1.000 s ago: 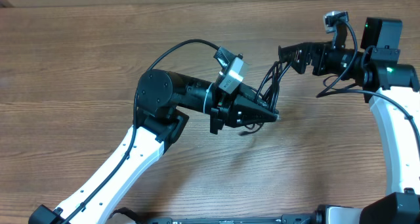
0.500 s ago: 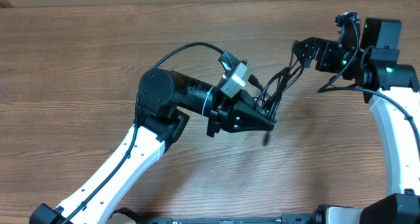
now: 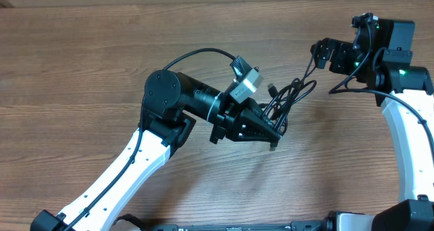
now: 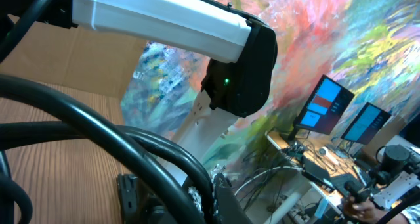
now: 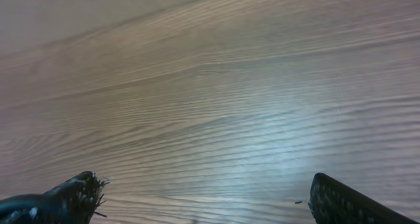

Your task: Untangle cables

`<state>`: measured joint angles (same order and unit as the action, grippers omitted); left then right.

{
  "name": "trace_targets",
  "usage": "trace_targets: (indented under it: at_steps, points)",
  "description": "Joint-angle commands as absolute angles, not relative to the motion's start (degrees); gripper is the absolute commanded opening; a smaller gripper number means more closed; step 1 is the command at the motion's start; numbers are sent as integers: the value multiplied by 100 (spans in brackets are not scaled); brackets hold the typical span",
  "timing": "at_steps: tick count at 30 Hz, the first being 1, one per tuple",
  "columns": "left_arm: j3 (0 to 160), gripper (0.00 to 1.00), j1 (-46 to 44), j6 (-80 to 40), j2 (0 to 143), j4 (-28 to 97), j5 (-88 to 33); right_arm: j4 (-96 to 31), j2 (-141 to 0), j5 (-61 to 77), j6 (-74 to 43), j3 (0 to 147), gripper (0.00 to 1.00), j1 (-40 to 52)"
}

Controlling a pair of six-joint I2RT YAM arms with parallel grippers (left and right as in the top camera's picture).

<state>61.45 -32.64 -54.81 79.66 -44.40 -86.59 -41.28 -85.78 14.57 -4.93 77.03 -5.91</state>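
Note:
The cables (image 3: 288,99) are a bunch of thin black cords looped together near the table's middle, with a small plug end sticking up at the upper left of the bunch. My left gripper (image 3: 273,137) is shut on the bunch's lower part. In the left wrist view the cords (image 4: 131,145) pass as thick black arcs into the jaws (image 4: 210,198). My right gripper (image 3: 320,53) is up and to the right of the bunch. In the right wrist view its fingers (image 5: 203,191) are wide apart with only bare wood between them.
The wooden table (image 3: 81,68) fills the overhead view. My right arm's white link (image 4: 164,20) crosses the top of the left wrist view. Thicker black wires run along both arms.
My right gripper has moved right, away from the cords, and no longer holds them. The bunch has sagged slightly. My left gripper has moved slightly down with it.

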Motion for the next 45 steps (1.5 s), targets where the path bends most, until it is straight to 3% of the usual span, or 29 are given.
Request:
trace_targets:
  at_steps: [1, 10, 22, 45]
  points:
    - [6208, 4, -3358, -5708, 7843, -4482, -9052, -4086, -8547, 434, -624, 7725, 100, -650]
    - [6208, 4, -3050, -6058, 7843, -4480, -9052, -4189, -8547, -456, -622, 7725, 100, -694]
    - [6206, 4, -2646, -6219, 7843, -4482, -9052, -4386, -8547, -375, -773, 7725, 100, -1409]
    - [6208, 4, -1564, -6646, 7841, -4484, -9050, -4692, -8547, -399, -779, 7725, 100, -1487]
